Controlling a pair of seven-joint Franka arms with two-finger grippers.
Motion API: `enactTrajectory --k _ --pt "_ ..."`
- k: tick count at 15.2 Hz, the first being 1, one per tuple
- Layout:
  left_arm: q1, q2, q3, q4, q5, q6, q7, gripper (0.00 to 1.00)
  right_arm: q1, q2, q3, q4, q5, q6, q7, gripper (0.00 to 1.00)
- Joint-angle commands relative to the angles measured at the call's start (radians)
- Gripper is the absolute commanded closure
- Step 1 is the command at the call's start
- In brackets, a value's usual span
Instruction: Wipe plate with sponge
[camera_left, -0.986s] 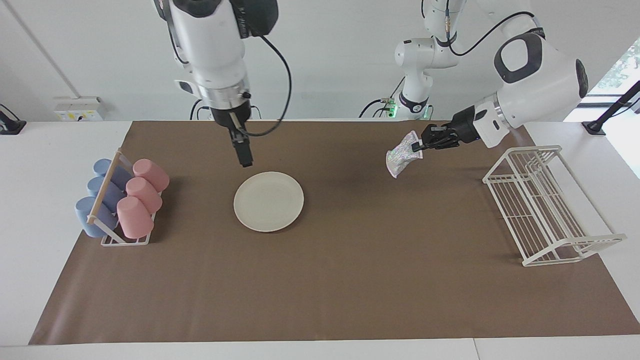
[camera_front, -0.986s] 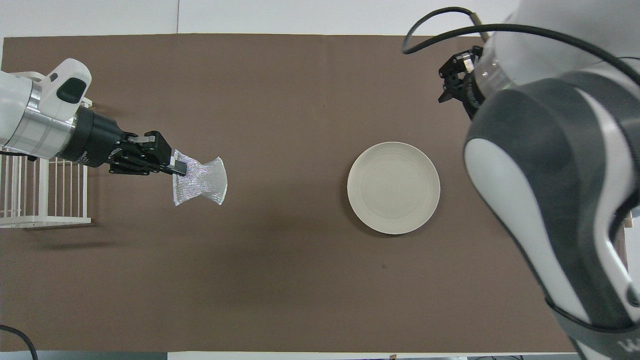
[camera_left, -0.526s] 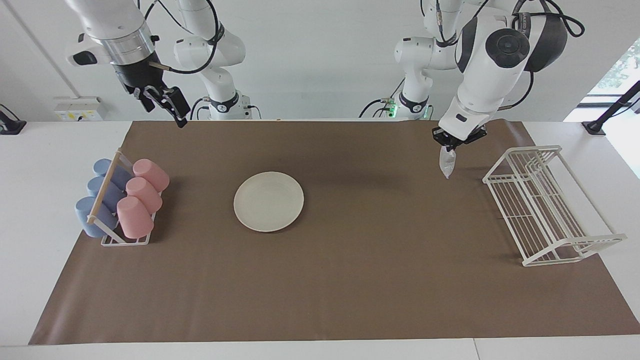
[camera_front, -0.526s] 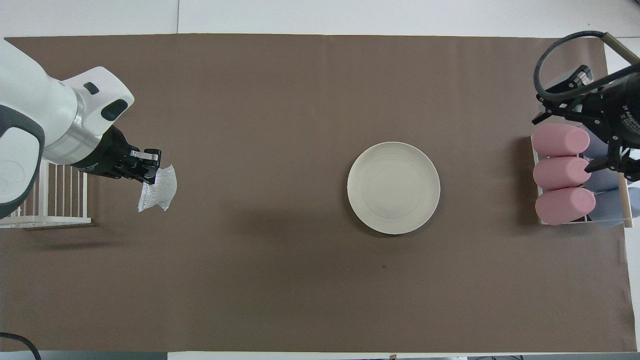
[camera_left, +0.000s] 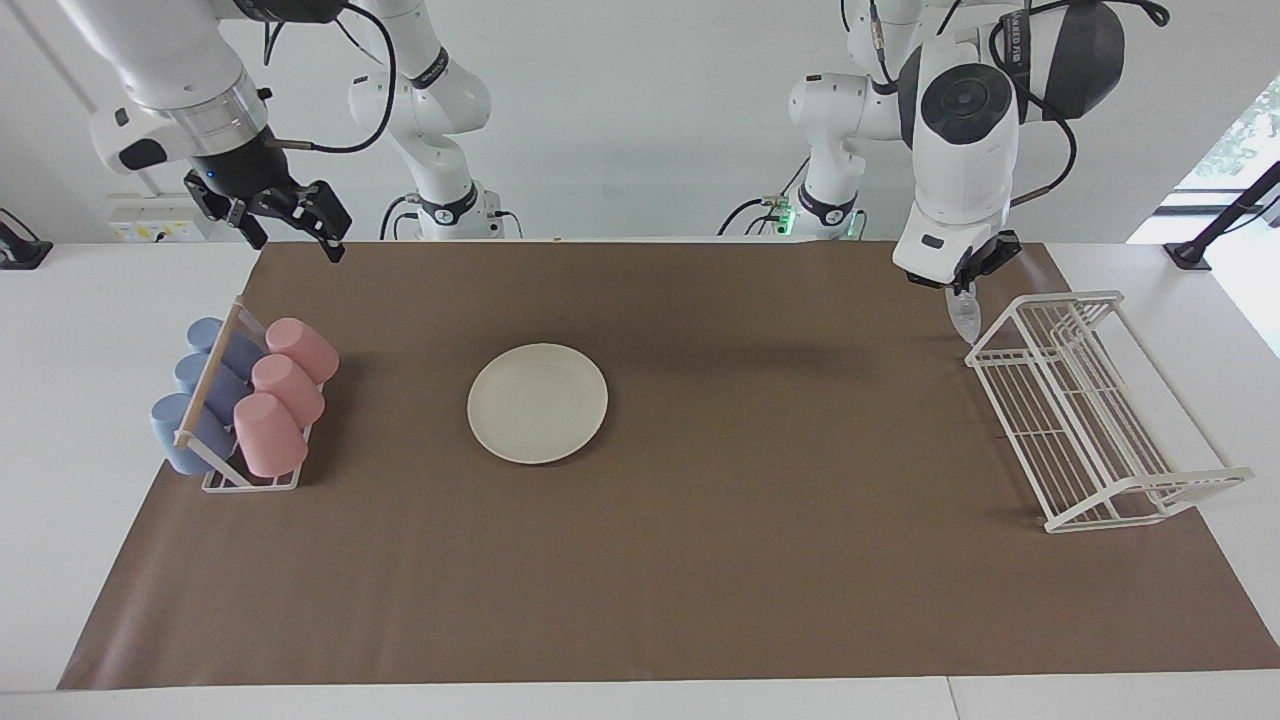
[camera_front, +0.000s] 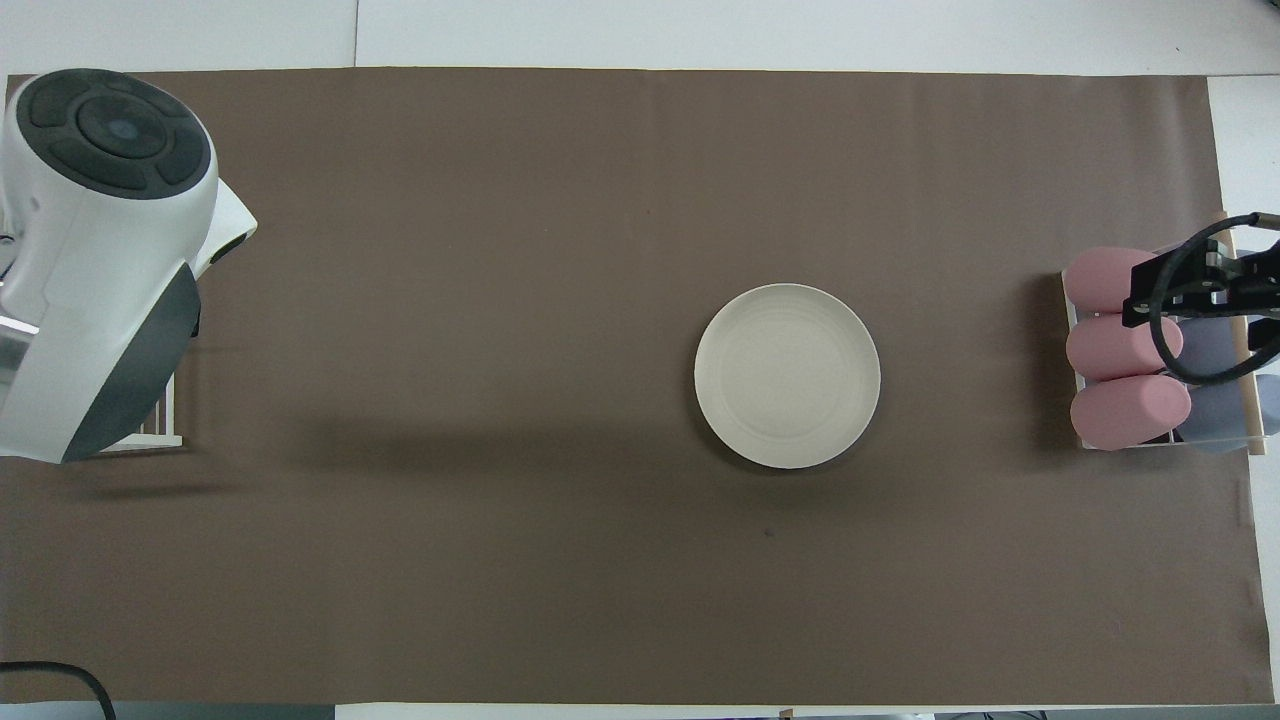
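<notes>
**Currently hanging at the rack end: the sponge, well apart from the plate**

Right now the left gripper (camera_left: 960, 291) is clenching the top of the sponge (camera_left: 963, 317), which is dangling limp below its fingertips. It is hovering over the brown mat (camera_left: 700, 580) at the left arm's end of the table (camera_left: 90, 330), just by the side of the white wire dish rack (camera_left: 1095, 415) that faces the plate. Pinching only the upper edge is leaving most of the mesh free, probably so that the loose part can drape flat onto a surface.

The cream plate (camera_left: 537, 403) is lying flat and bare on the mat, toward the right arm's end and well apart from the sponge. Nothing is touching or steadying it.

The right gripper (camera_left: 299, 247) is waiting with its jaws spread and empty, high over the right arm's end of the mat. Below it is the cup rack (camera_left: 205, 440) with its pink cups (camera_left: 285, 385) and blue cups (camera_left: 195, 375). Staying up there is keeping the space above the plate clear for the other arm.

Judging by this layout, the sponge is being held away from its work, and reaching the plate is going to call for a long sweep across the mat and a descent.
</notes>
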Motion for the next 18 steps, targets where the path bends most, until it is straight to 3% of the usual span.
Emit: enactTrajectory --k 1,4,7,12,14,18 --pt "-0.010 0.071 0.011 0.006 0.163 -0.017 -0.023 1.00 -0.012 -0.035 0.026 -0.039 -0.005 -0.066 -0.023 0.00" --pt "0.031 0.095 0.016 -0.039 0.272 0.030 -0.023 1.00 -0.012 -0.026 0.058 -0.013 -0.004 -0.063 -0.023 0.00" --pt "0.045 0.187 0.016 -0.042 0.402 0.066 -0.026 1.00 -0.014 -0.025 0.054 -0.011 -0.004 -0.063 -0.021 0.00" --pt "0.123 0.252 0.019 -0.039 0.417 0.224 -0.137 1.00 -0.024 -0.020 0.054 -0.002 -0.007 -0.057 -0.162 0.00" --pt "0.128 0.252 0.017 -0.043 0.409 0.248 -0.149 1.00 -0.035 -0.023 0.040 0.001 -0.014 -0.055 -0.269 0.00" --pt "0.126 0.253 0.014 -0.065 0.395 0.275 -0.204 1.00 -0.038 -0.026 0.029 0.001 -0.002 -0.055 -0.270 0.00"
